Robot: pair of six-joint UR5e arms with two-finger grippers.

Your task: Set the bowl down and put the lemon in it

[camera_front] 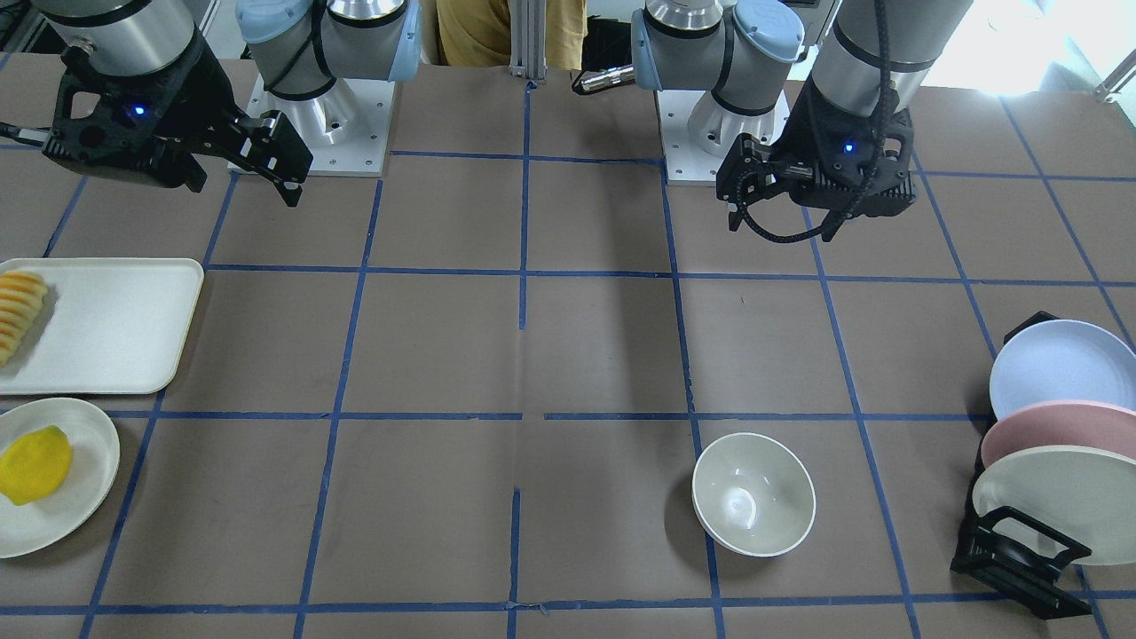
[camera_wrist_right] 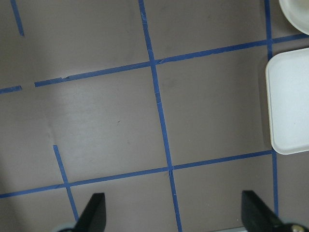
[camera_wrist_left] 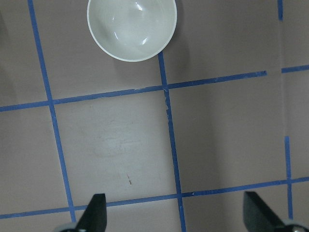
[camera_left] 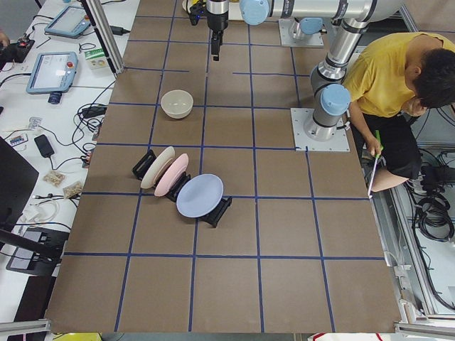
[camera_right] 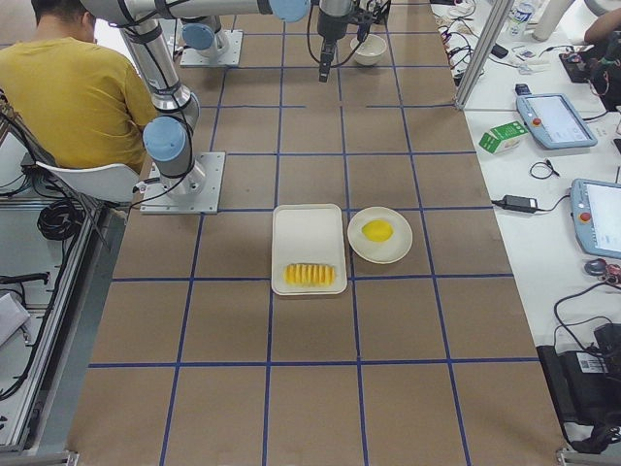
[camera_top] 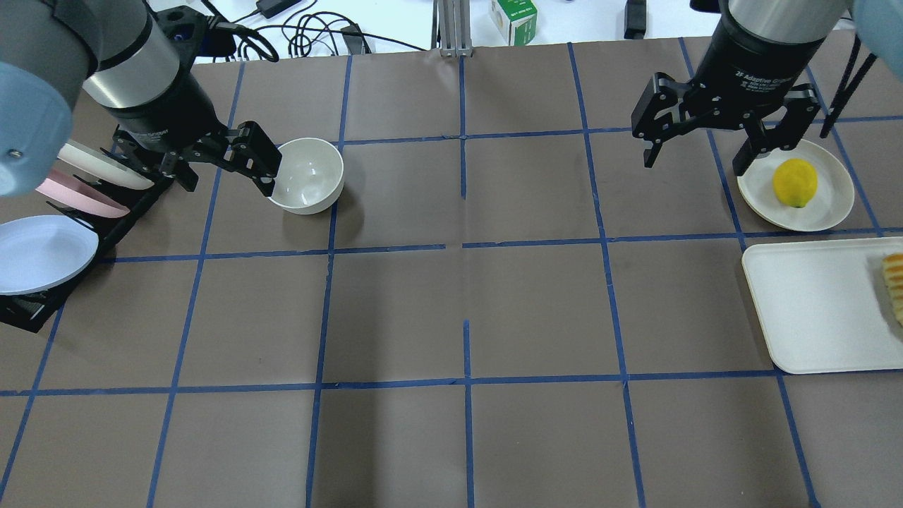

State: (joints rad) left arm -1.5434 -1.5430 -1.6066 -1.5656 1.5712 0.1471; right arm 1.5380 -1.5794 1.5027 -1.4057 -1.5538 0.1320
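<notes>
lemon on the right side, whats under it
A round off-white plate lies under the lemon, next to the tray. The patch of plate right beneath the lemon is hidden by it.

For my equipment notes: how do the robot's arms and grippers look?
Both arms are silver-grey tubes with light blue joint caps. The left gripper and right gripper are black, each with two jointed fingers and a small blue light. The right one carries white lettering, "2F Adaptive"; a ribbed black cable loops by the left one.
</notes>
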